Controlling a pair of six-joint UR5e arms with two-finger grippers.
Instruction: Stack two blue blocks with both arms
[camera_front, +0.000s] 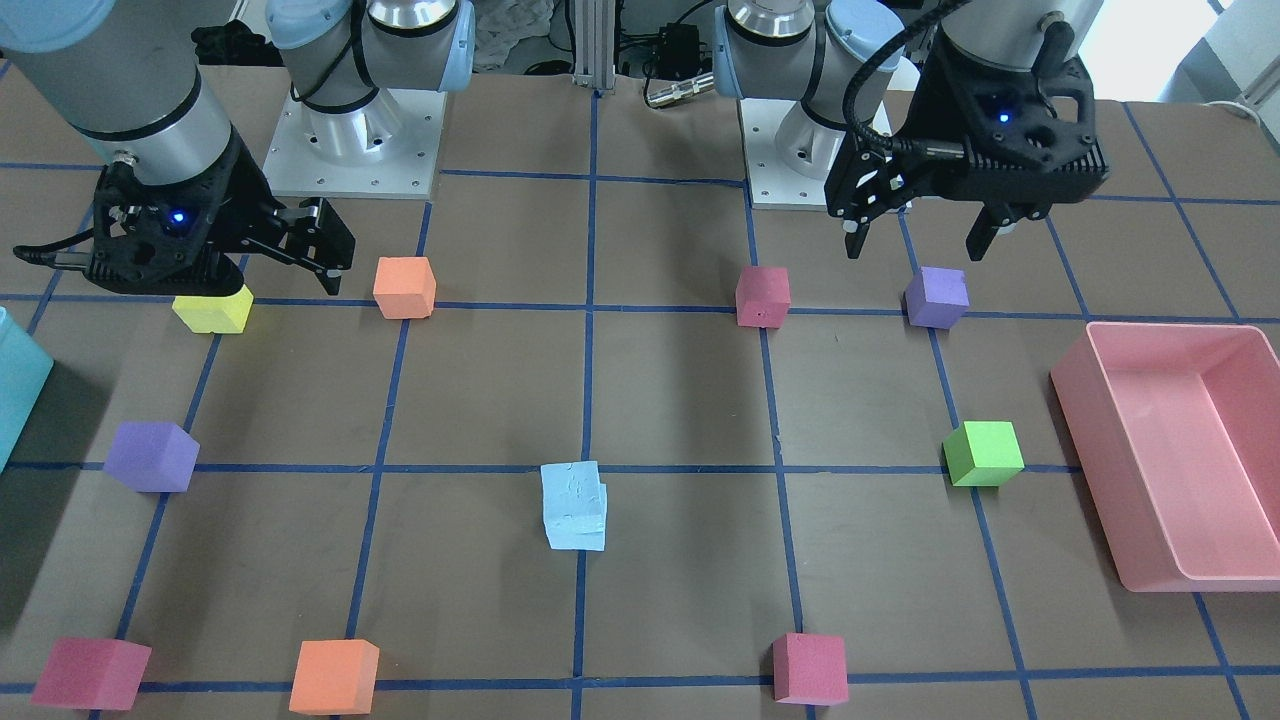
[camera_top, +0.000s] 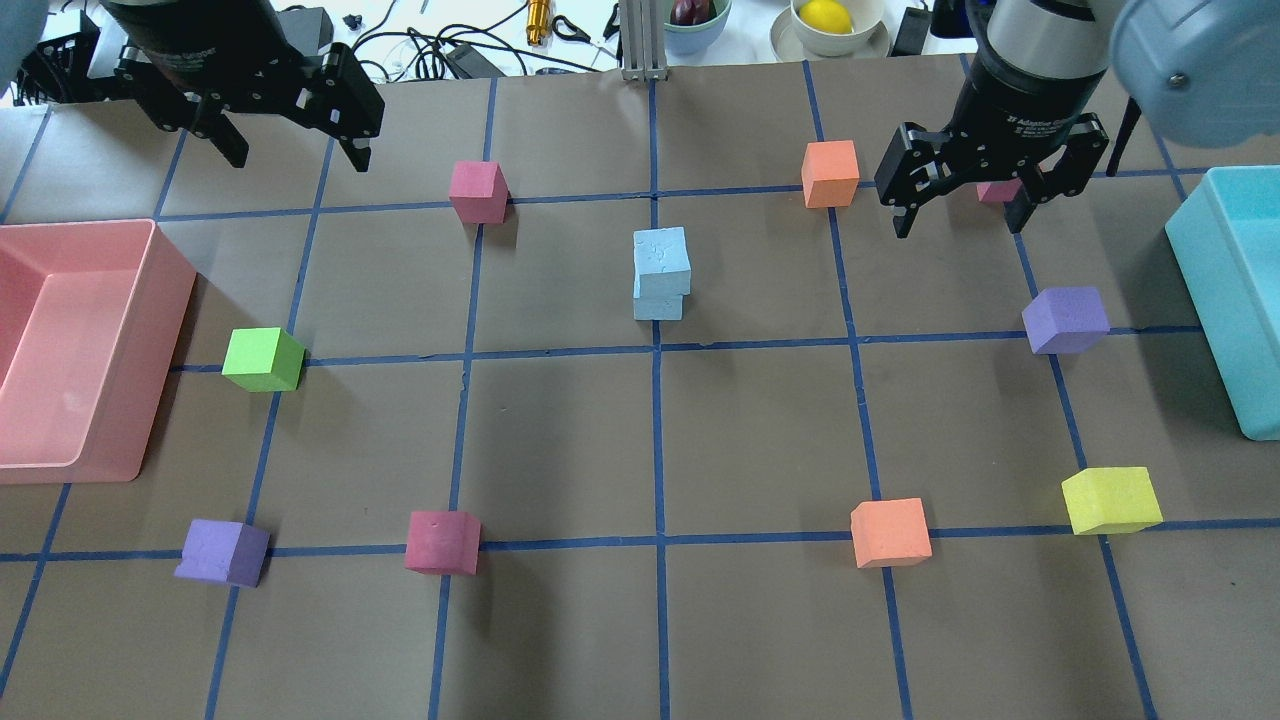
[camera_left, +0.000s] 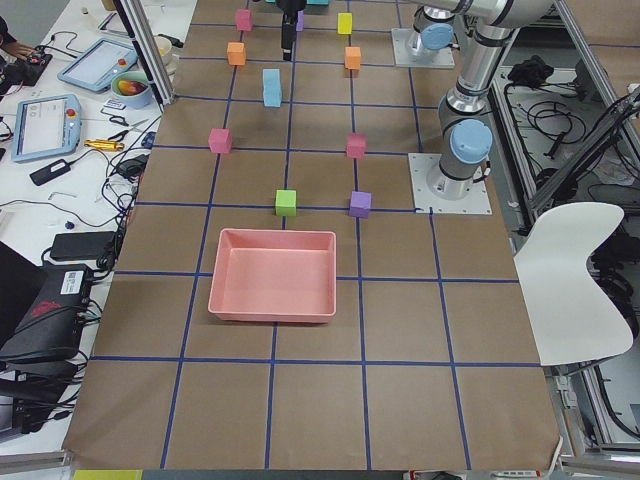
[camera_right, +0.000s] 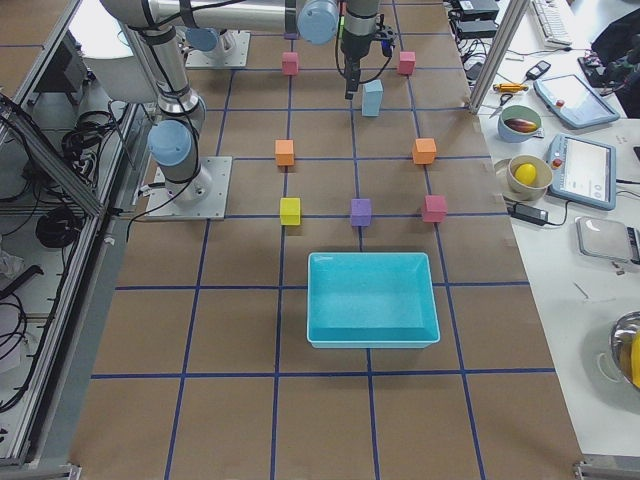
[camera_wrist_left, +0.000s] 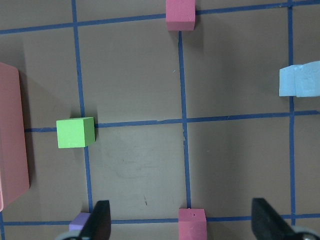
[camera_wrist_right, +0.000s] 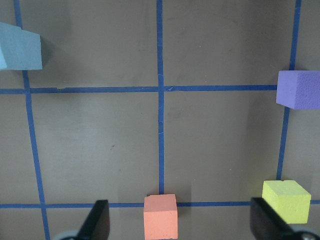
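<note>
The two pale blue blocks (camera_top: 660, 275) stand stacked near the table's middle, the top one slightly askew on the lower. The stack also shows in the front view (camera_front: 575, 505), the left wrist view (camera_wrist_left: 300, 81) and the right wrist view (camera_wrist_right: 20, 47). My left gripper (camera_top: 298, 158) hangs open and empty above the far left of the table, well clear of the stack; in the front view it is at the right (camera_front: 915, 245). My right gripper (camera_top: 960, 222) is open and empty, to the right of the stack, near an orange cube (camera_top: 830, 173).
A pink bin (camera_top: 100, 465) sits at the left edge and a teal bin (camera_top: 1215, 300) at the right edge. Green (camera_top: 263, 359), purple (camera_top: 1066, 320), yellow (camera_top: 1110, 500), red (camera_top: 477, 191) and orange (camera_top: 890, 532) cubes are scattered around the grid.
</note>
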